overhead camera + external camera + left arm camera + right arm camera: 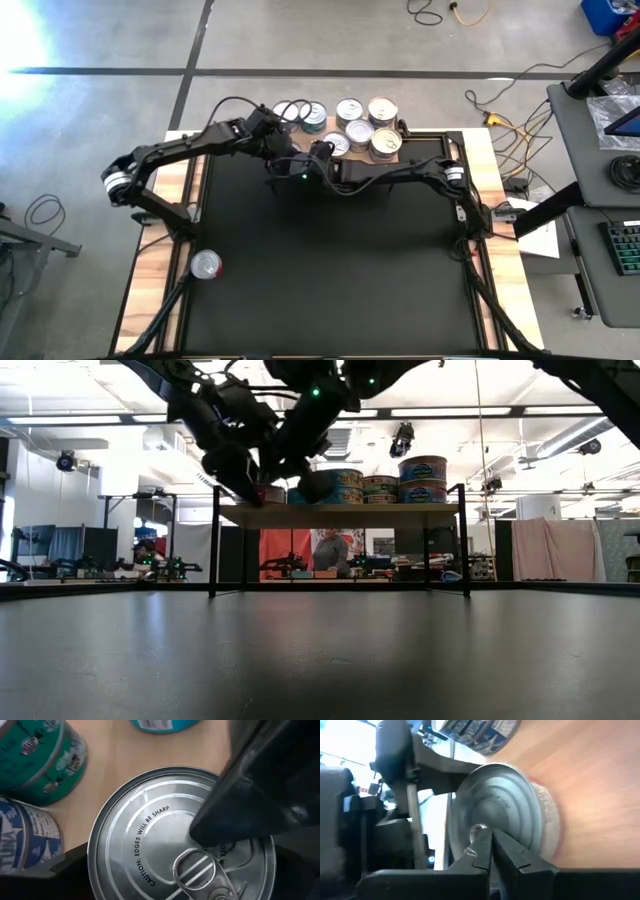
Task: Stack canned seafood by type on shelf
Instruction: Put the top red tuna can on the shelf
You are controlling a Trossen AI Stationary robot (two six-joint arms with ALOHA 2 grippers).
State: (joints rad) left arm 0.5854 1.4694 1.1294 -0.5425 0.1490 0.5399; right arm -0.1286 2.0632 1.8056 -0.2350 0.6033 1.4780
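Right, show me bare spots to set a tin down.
Free: the black mat between the arms' bases, apart from the lone red-sided round tin near its left edge. Crowded: the light wood shelf, packed with silver-topped tins and both grippers.

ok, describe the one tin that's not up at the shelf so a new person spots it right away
From above, find the black mat covering the table, with the shelf and its cluster of tins at the far edge. Go to the mat's near left edge. The lone tin there, with a silver top and red side, is the only one standing by itself, well away from both grippers.
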